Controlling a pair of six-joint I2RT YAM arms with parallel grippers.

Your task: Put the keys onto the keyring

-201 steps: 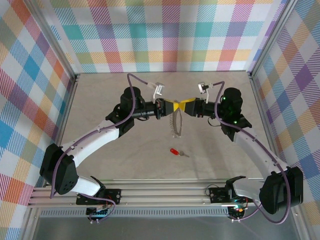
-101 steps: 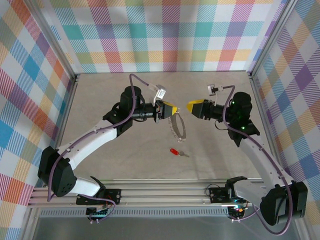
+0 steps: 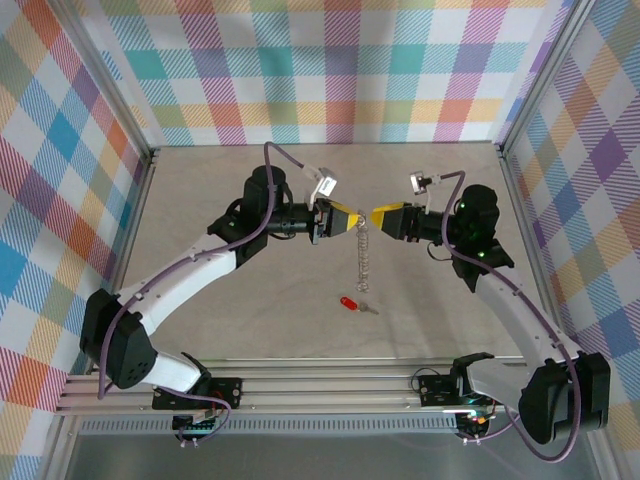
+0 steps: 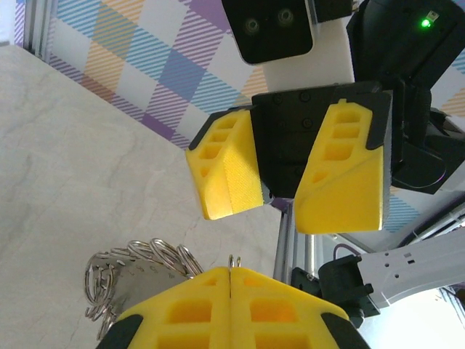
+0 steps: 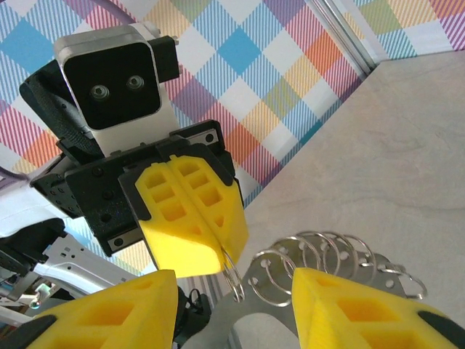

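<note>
Returning with jaws apart, your right gripper (image 3: 377,215) faces the keyring (image 3: 364,256) that your left gripper (image 3: 355,218) alone now clamps, leaving the key (image 3: 353,303) unthreaded on the bench (image 3: 250,320).

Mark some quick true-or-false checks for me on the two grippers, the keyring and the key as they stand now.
1. The left gripper is shut on the keyring. True.
2. The right gripper is clamped on the keyring too. False: its jaws stand open, facing the left gripper.
3. The key lies on the table, nearer the arm bases than the keyring. True.
4. The key is already threaded on the keyring. False: it lies apart from it.
5. The keyring lies flat on the table. False: the left gripper holds it on edge.
</note>
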